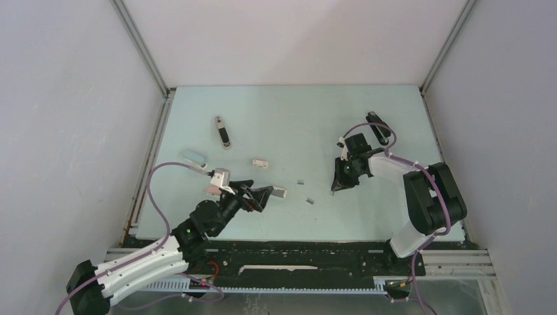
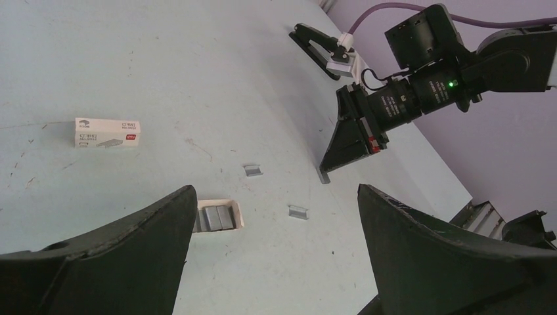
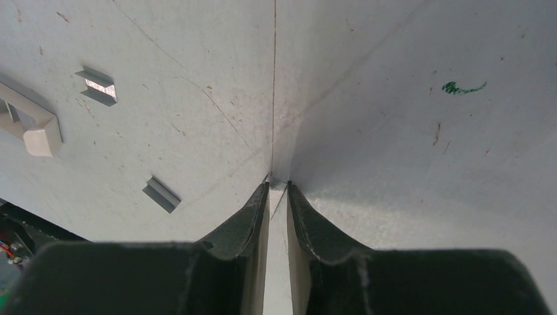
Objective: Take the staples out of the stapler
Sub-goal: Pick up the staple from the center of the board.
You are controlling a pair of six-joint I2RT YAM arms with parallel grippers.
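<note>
The stapler (image 1: 223, 131) lies at the back left of the table, away from both grippers. Two short grey staples strips lie loose mid-table (image 1: 301, 182) (image 1: 309, 201); they also show in the left wrist view (image 2: 253, 170) (image 2: 297, 211) and in the right wrist view (image 3: 98, 85) (image 3: 161, 195). My right gripper (image 1: 335, 189) points down at the table with its jaws closed on another small grey strip (image 3: 278, 186), which lies at its tips in the left wrist view (image 2: 323, 176). My left gripper (image 1: 263, 197) is open and empty, well above the table (image 2: 276, 190).
A small white open tray of staples (image 2: 217, 216) lies by my left finger and also shows from above (image 1: 280, 192). A white labelled box (image 2: 107, 132) lies further left. A black clip-like tool (image 1: 378, 126) lies back right. A pale box (image 1: 194, 157) lies left.
</note>
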